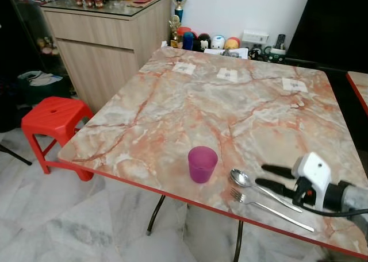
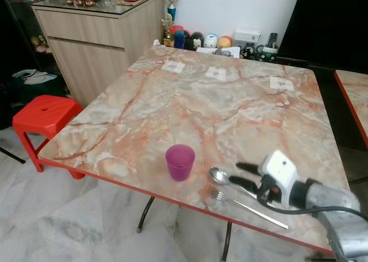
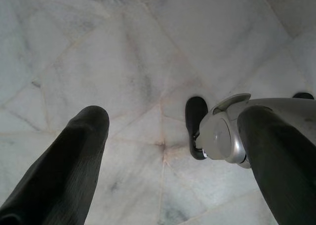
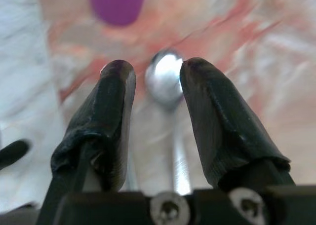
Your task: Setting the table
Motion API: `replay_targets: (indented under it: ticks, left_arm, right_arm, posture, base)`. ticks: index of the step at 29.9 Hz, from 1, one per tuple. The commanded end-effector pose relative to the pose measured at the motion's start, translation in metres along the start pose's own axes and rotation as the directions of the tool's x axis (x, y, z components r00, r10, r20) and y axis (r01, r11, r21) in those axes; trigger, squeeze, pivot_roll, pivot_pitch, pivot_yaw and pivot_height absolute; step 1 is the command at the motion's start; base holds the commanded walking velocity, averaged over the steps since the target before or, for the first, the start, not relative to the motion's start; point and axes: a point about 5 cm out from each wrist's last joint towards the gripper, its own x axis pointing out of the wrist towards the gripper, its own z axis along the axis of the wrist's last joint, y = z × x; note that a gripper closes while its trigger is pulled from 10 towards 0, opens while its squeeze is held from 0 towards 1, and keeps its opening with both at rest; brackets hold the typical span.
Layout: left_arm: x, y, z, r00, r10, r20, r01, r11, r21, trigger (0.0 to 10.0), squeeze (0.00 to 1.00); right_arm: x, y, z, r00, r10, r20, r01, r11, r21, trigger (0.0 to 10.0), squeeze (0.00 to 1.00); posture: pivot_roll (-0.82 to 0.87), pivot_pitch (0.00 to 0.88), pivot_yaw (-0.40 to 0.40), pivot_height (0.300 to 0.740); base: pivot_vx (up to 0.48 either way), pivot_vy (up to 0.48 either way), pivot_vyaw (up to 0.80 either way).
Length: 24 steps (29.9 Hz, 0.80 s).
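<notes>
1. The bench (image 1: 190, 101) is a square top of pink-and-cream marble pattern with a red edge. A red plastic stool (image 1: 54, 115) stands on the floor off its left corner, and a wooden cabinet (image 1: 109, 41) stands behind that.

2. Near the front edge of the bench stand and lie the task's things. A small translucent purple plastic cup (image 1: 202, 164) stands upright. Just to its right lies a silver metal spoon (image 1: 244, 180), and just beside that, nearer the edge, a silver metal fork (image 1: 270, 207).

3. The spoon and fork lie roughly parallel. Their heads point toward the cup, and their handles run away to the right and toward the bench's front edge.

4. The right end effector (image 1: 276, 178) hovers low over the handles with its two long black fingers (image 4: 116, 116) parted and nothing held between them. In the right wrist view the spoon's bowl and handle sit in the gap between the fingers, so the spoon's long axis runs along the fingers, not across them.

5. The left end effector (image 3: 168, 151) hangs idle over the pale marble floor (image 3: 138, 52), its fingers spread wide and empty, well apart from the bench.

6. The right arm is plainly the nearer one. In my judgement, any grasp of the spoon turns on that alignment: the fingers would close across the thin handle from either side, and the fork lying so close may get nudged.
</notes>
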Motion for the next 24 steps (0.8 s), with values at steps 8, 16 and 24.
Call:
replay_targets:
  ticks: [8, 16, 24]
  left_arm:
    - [0.0, -0.002, -0.004, 1.0, -0.015, -0.027, 0.015, 1.0, -0.002, 10.0, 0.0]
    - [0.0, -0.002, -0.003, 1.0, -0.019, -0.022, 0.019, 1.0, 0.007, 10.0, 0.0]
    - [0.0, -0.002, -0.003, 0.999, -0.02, -0.027, 0.02, 1.0, 0.005, 10.0, 0.0]
  right_arm:
    - [0.011, 0.012, -0.023, 0.989, 0.102, -0.104, -0.099, 0.995, 0.028, 10.0, 0.0]
    - [0.026, 0.008, -0.017, 0.99, 0.109, -0.086, -0.11, 0.994, -0.006, 10.0, 0.0]
    - [0.029, 0.002, -0.023, 0.991, 0.074, -0.108, -0.075, 0.997, -0.004, 10.0, 0.0]
  posture:
    - [0.01, 0.065, -0.014, 0.74]
    - [0.02, 0.084, -0.014, 0.74]
    - [0.02, 0.099, -0.012, 0.74]
  base:
    - [0.0, 0.0, 0.0]
    - [0.0, 0.0, 0.0]
    - [0.0, 0.0, 0.0]
